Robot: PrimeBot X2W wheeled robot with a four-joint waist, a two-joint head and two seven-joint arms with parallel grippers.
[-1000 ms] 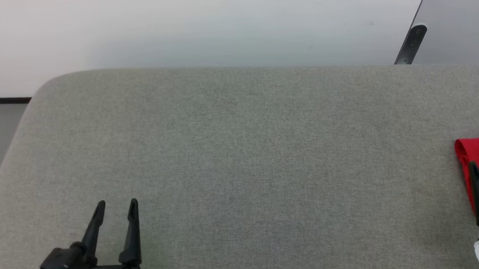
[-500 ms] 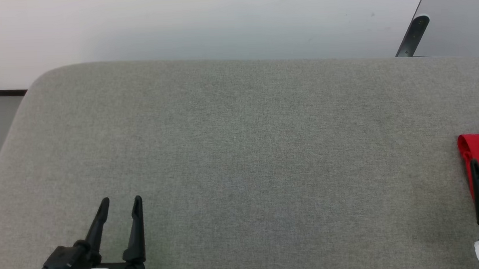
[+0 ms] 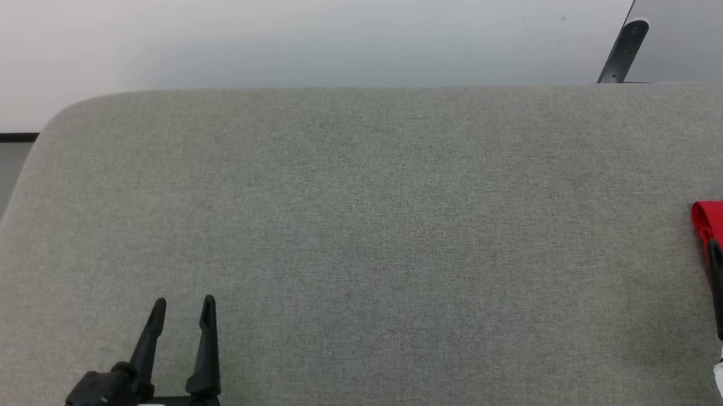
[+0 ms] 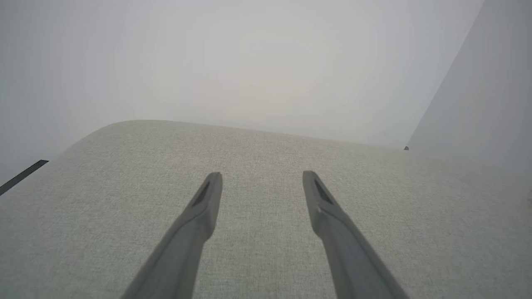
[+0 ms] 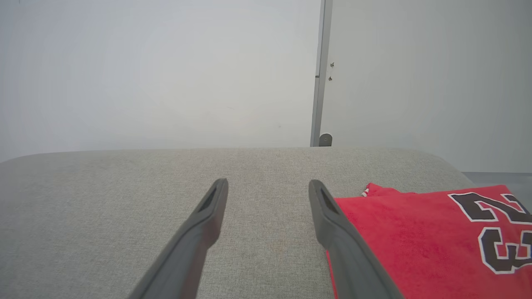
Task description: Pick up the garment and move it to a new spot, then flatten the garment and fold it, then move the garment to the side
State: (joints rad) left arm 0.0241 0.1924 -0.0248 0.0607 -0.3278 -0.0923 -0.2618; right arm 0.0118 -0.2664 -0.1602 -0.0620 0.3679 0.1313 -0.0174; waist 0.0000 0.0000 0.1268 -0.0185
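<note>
Trouble is likeliest at the right claw [image 5: 268, 183], low at the right of the head view. Its two long dark fingers stand apart and empty, and in the right wrist view one of them overlaps the near left edge of the red jersey-style garment with the black, white-outlined "23" [image 5: 415, 236]. Whether it touches the cloth I cannot tell. If that arm pulls away low, the finger could catch the edge and drag the fold open. The left claw [image 3: 183, 303], also spread and holding nothing, hangs over bare grey fabric well apart from the garment, so it poses little risk.

The garment lies folded flat at the right end of the grey fabric-covered surface [image 3: 368, 227], near its rounded corner. A careless nudge rightward could push it over that end.

Beyond are the pale wall [image 3: 269, 36] and a dark slanted bar [image 3: 623, 51].

Against a second ago, the whole head view has shifted: the surface's far edge and the bar sit higher, so the camera has tilted. Nothing suggests the garment itself has moved.
</note>
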